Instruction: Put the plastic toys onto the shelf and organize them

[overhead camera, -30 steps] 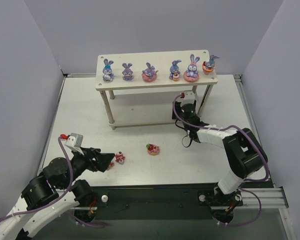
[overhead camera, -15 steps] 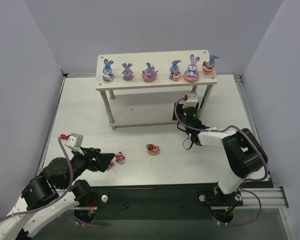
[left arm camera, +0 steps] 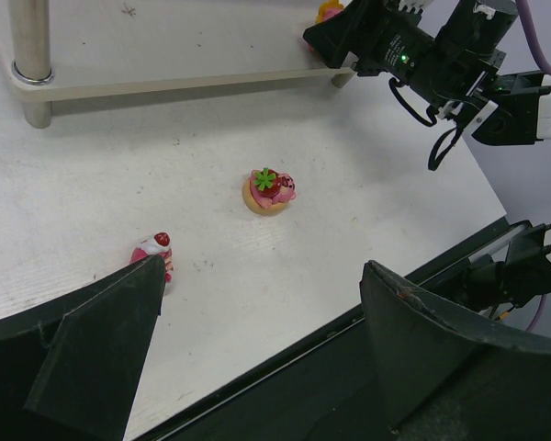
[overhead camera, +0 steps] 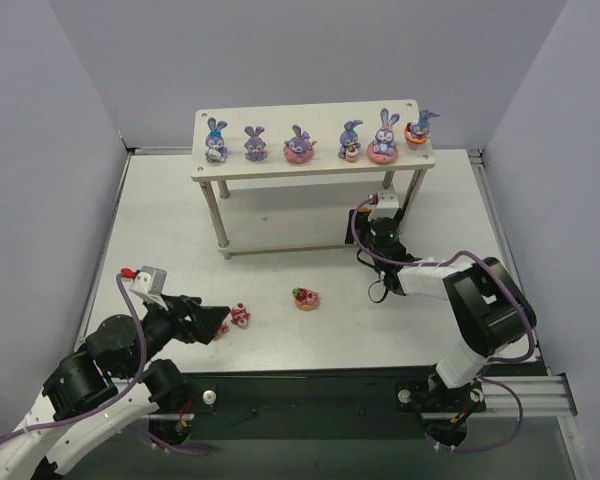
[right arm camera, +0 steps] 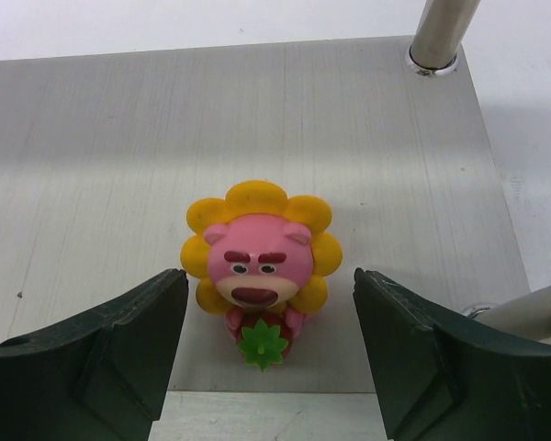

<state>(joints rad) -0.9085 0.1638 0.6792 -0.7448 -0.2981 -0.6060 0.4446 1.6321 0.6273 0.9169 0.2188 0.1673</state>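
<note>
Six purple-blue bunnies (overhead camera: 300, 143) stand in a row on the top board of the pale shelf (overhead camera: 230, 166). On its lower board (right arm camera: 92, 138) stands a pink bear-faced toy with yellow petals (right arm camera: 261, 265). My right gripper (right arm camera: 268, 280) is open around it, with a gap on each side of the toy. In the top view the right gripper (overhead camera: 380, 213) reaches under the shelf's right end. Three toys lie on the table: a pink cake with a cherry (left arm camera: 154, 250) beside my left finger, a round cake with a green leaf (left arm camera: 268, 189), and one partly hidden by my left gripper. My left gripper (left arm camera: 262, 268) is open and holds nothing.
Thin shelf legs (right arm camera: 441, 32) stand at the left (left arm camera: 29, 46) and near the right gripper. The table's dark front rail (left arm camera: 285, 367) runs just below the left gripper. Grey walls close in the table on three sides.
The right gripper's jaws have widened away from the bear-faced toy, which stays standing on the lower board. The left arm has not moved.
</note>
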